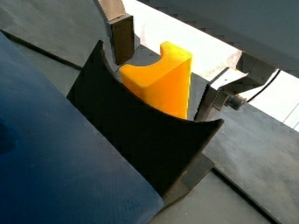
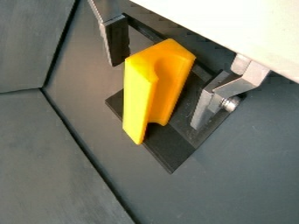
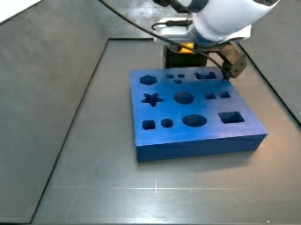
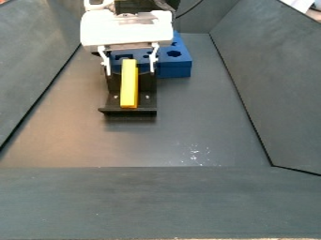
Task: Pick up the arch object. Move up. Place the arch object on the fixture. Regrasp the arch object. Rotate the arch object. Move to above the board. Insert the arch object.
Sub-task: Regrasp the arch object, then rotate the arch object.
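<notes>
Gripper [image 4: 127, 64] over fixture [image 4: 129, 105], dark floor [image 4: 189, 131], apparently open.

Dark grey floor [image 4: 189, 131] between sloping dark side walls [image 4: 264, 84], faint light reflections on it.

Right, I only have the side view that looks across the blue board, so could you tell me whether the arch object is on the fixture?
Observer: Yes, the arch object rests on the fixture, leaning against its bracket.
Operator: Thank you. Is the hand closed on it?
Observer: No. The hand straddles it, open, and a wrist view shows a gap beside one of the fingers.
Operator: Which end of the arch object faces up?
Observer: The notched end does, towards the hand.
</notes>
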### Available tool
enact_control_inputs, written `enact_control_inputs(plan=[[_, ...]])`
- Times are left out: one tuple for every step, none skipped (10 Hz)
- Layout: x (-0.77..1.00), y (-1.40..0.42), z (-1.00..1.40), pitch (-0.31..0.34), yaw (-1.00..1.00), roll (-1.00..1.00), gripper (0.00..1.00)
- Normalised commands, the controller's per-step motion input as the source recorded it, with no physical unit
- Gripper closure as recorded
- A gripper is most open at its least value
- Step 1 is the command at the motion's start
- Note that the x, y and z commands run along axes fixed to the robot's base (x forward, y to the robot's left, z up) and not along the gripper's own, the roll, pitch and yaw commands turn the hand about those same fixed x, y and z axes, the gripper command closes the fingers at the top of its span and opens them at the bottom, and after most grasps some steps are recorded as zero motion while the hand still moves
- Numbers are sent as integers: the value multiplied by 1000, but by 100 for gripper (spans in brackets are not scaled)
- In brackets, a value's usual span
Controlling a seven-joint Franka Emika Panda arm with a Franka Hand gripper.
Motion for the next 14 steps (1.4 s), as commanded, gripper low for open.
enact_control_inputs(plan=[[0,0,0,0,0,0,100],[-1000,125,917,0,0,0,100],[-1000,122,917,-15,2,-16,100],[-1000,113,912,-41,6,-51,100],[-1000,104,898,-50,11,-68,100],[-1000,96,884,-55,9,-73,100],[-1000,87,860,-57,4,-80,100],[-1000,81,834,-56,-4,-84,100],[-1000,75,812,-52,-12,-89,100],[-1000,70,796,-48,-17,-93,100],[-1000,59,758,-37,-30,-100,100],[-1000,55,740,-31,-34,-104,100],[-1000,45,694,-16,-45,-105,100],[-1000,40,674,-11,-47,-105,100]])
